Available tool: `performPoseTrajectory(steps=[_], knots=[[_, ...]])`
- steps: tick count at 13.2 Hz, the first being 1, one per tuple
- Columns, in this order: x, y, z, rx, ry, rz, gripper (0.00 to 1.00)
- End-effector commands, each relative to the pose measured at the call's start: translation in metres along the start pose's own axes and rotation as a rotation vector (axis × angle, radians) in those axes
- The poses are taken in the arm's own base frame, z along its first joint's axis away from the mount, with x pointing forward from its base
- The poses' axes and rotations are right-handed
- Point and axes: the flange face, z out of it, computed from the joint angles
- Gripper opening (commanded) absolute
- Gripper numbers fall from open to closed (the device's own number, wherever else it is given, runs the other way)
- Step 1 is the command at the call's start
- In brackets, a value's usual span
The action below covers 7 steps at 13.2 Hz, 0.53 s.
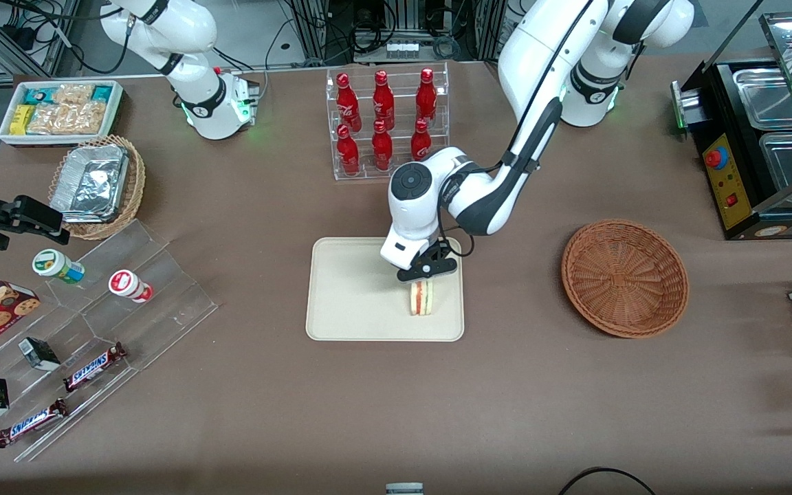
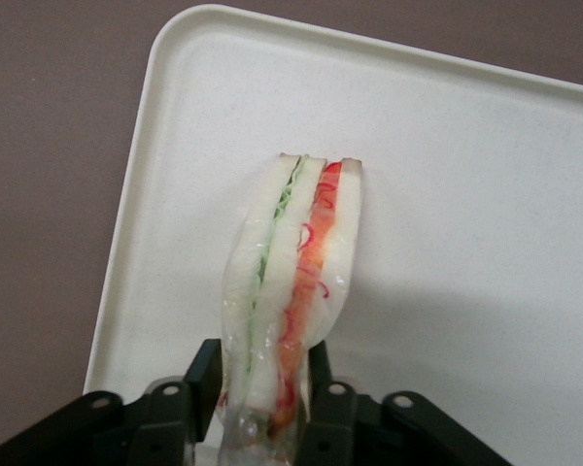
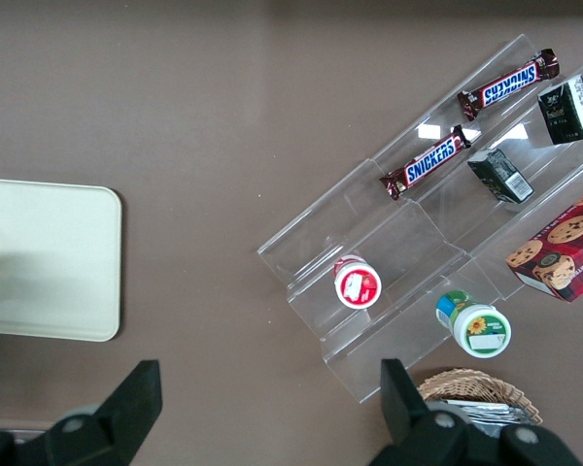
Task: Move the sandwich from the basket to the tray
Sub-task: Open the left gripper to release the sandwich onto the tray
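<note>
While the left arm reaches over the middle of the table (image 1: 506,412), its gripper (image 1: 426,269) sits low above the tray (image 1: 348,302), at the part of the tray nearest the basket (image 1: 625,277). Both fingers (image 2: 202,381) are closed against the bread faces of the sandwich (image 1: 421,297), pinching it at one end. The sandwich stands on edge with its layers upright: pale bread outside, a green layer and a red-pink layer between. From the front view its lower edge appears to meet the tray surface near the tray's front rim; actual contact cannot be confirmed. The wrist view shows the sandwich (image 2: 291,282) extending away from the gripper (image 2: 262,393) over the bare tray (image 2: 466,194), close to one rounded corner.

The basket lies well apart from the tray, toward the working arm's end of the table, with nothing in it.

Other items noted: a clear rack of 6 red bottles (image 1: 386,120) farther from the front camera than the tray, and a clear stepped display stand (image 1: 128,302) toward the parked arm's end, holding 2 chocolate bars (image 1: 93,366) and small tubs.
</note>
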Motion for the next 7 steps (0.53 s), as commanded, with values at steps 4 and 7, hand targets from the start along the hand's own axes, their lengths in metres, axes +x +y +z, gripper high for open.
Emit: performPoseTrajectory(steps=[4, 7], knots=[[0.037, -0.018, -0.078, 0.021, 0.046, -0.083, 1.00], [0.073, -0.068, -0.158, 0.037, 0.061, -0.162, 1.00]])
